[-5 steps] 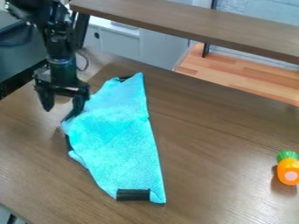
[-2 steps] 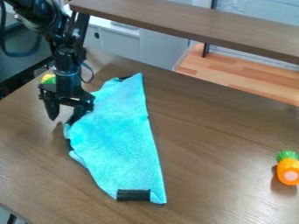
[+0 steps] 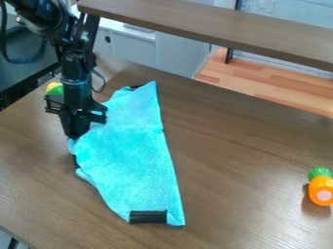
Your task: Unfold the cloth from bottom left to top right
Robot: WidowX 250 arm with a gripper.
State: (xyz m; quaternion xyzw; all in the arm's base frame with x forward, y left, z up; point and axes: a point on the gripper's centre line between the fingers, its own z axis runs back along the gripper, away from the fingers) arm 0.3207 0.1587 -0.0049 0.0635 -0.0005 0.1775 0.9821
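At the upper left of the camera view, the black gripper [image 3: 75, 135] points down at the cloth's left corner. Its fingers are together, with the cloth's edge at their tips, so it looks shut on that corner. The turquoise cloth [image 3: 133, 155] lies folded on the brown table, long and narrow, with a pointed top and a wider lower part. Dark patches show at its top, along its left edge and at its bottom edge.
An orange toy carrot [image 3: 321, 189] with a green top lies at the right edge. A yellow and green object [image 3: 54, 88] sits behind the arm at the left. A brown raised shelf [image 3: 214, 29] crosses above the table's [image 3: 247, 160] far side.
The gripper first moved slightly right and down with its fingers spread, then closed at the cloth's left corner. The cloth's top and left edge have shifted slightly left. The yellow and green object came into sight.
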